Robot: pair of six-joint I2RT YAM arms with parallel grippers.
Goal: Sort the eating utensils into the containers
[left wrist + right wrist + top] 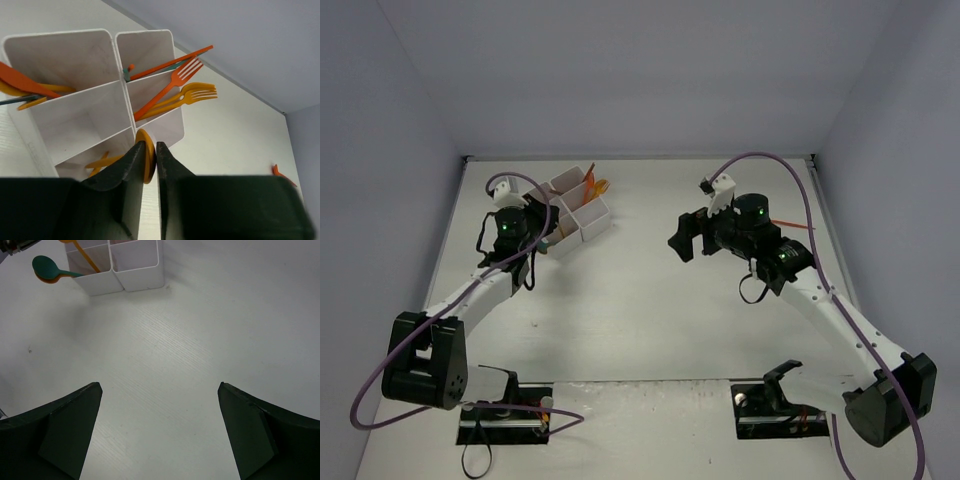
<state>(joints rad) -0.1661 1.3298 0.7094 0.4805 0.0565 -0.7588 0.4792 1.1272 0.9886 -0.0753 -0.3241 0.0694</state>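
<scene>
- The left gripper pinched the round bowl of an orange spoon between nearly closed fingers, right at the near rim of the white compartment tray.
- Orange forks leaned out of a farther compartment.
- The right gripper hung spread wide above the table, well apart from the tray.

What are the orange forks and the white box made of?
The orange forks look like plastic: thin, one solid bright colour, smooth with a slight shine. The white box also looks like plastic, probably: thin, smooth, slightly glossy walls with rounded corners, though stiff coated card cannot be ruled out.
</scene>
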